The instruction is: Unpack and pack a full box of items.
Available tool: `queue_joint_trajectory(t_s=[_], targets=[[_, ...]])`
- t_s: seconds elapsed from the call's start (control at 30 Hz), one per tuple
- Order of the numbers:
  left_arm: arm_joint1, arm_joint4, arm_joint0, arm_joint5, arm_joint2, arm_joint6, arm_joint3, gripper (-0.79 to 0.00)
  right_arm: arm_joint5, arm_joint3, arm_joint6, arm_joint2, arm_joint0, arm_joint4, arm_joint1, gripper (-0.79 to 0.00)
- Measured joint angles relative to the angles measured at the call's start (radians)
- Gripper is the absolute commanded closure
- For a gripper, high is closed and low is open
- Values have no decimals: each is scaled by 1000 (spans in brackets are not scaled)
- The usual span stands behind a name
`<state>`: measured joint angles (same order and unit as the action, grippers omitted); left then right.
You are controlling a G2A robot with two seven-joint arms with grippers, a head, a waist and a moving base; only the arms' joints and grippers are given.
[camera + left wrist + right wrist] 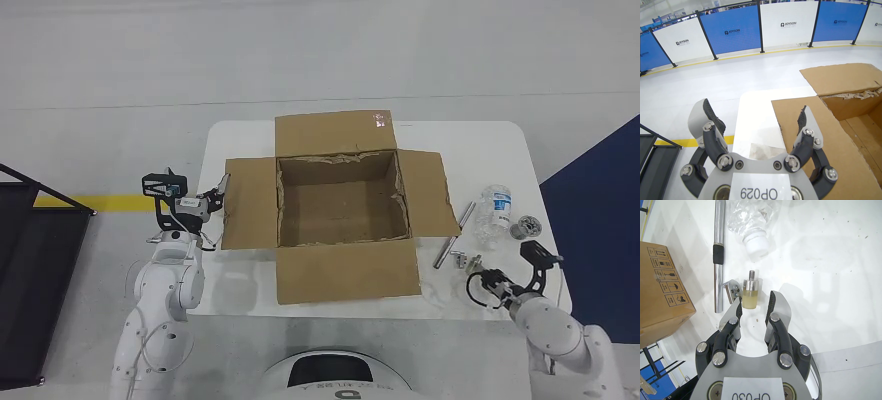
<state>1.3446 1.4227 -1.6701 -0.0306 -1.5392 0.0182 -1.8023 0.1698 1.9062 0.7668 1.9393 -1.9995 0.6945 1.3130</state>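
White sticker (759,186) on the left gripper (755,106) had a short upside-down code, same deal on the right gripper (755,296). Fence panels (789,24) carried a logo and word. The box (651,309) side showed handling symbols (668,283): up arrows, umbrella, glass.

On table (470,140), centred: box (345,272). Right of it, rod (455,235); beside rod, bracket (732,291), then stud (750,291); behind these, bottle (495,210).

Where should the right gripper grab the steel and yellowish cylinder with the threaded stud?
Pinch the steel and yellowish cylinder across its round body from above; it seems to lie flat, stud away from the right gripper. The grey metal bracket crowds one side.
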Motion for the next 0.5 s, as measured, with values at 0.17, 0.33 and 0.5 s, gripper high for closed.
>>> queue_joint_trajectory(t_s=[0.17, 0.33, 0.5], targets=[[0, 0, 0, 0, 0, 0, 0, -785, -1, 5, -6, -5, 1, -4, -2, -336], [0, 0, 0, 0, 0, 0, 0, -785, -6, 18, -58, 12, -5, -73, 1, -785], [0, 0, 0, 0, 0, 0, 0, -785, -26, 33, -88, 26, -19, -149, 5, -785]])
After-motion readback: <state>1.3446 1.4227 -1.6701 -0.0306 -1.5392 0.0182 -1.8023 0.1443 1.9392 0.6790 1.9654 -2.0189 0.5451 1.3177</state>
